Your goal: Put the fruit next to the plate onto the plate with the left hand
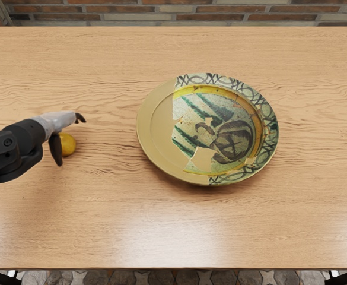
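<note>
A small yellow fruit point(68, 144) lies on the wooden table, well to the left of the plate. The plate point(155, 122) is large and gold-rimmed, with a green and dark painted pattern, and sits right of the table's middle. My left hand point(65, 132) comes in from the left edge and hovers right over the fruit, partly covering its left side. Its fingers are spread, one dark fingertip point(80, 119) pointing right and another hanging down beside the fruit. They do not close around the fruit. The right arm is out of view.
The wooden table point(173, 225) fills most of the view, with a brick wall point(173, 12) behind its far edge. Bare wood lies between the fruit and the plate.
</note>
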{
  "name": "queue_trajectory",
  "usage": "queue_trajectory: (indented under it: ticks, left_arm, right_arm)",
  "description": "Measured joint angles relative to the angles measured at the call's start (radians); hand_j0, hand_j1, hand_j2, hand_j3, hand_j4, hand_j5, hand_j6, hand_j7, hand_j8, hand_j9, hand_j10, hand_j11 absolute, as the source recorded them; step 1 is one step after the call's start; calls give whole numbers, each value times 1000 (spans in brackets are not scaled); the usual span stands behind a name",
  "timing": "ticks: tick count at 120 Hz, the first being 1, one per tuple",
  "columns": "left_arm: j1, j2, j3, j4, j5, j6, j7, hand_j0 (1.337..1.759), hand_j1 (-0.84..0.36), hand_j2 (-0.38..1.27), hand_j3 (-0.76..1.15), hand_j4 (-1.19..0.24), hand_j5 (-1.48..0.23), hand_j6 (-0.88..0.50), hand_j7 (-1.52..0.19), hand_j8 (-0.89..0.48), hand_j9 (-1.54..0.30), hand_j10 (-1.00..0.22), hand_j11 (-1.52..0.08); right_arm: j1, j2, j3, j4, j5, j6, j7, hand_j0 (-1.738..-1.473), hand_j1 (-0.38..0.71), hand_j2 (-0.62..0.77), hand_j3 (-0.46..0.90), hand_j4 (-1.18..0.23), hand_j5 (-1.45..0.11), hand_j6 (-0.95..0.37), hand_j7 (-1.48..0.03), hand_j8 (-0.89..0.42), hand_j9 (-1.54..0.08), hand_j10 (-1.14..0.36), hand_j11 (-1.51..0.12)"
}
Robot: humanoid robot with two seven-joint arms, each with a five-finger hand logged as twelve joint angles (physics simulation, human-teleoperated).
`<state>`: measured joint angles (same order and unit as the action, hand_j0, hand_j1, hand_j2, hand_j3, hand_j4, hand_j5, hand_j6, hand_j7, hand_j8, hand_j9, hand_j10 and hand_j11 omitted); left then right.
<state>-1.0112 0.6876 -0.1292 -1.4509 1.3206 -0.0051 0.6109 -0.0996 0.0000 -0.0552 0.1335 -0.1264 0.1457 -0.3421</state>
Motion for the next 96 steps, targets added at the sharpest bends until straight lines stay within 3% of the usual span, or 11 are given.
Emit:
queue_trajectory:
  ticks: [36,96]
  left_arm:
    - [0,-13,67,16,34,70,0,1658,111,44,0,-207,-262,-208,-262,-208,-262,-206,-261]
    - [-17,-14,79,22,25,31,0,1658,73,51,0,-238,-303,-239,-302,-239,-302,-237,-302]
  right_arm:
    - [1,0,0,0,0,0,0,-1658,-349,0,0,0,0,0,0,0,0,0,0]
    - [1,0,0,0,0,0,0,-1658,-349,0,0,0,0,0,0,0,0,0,0]
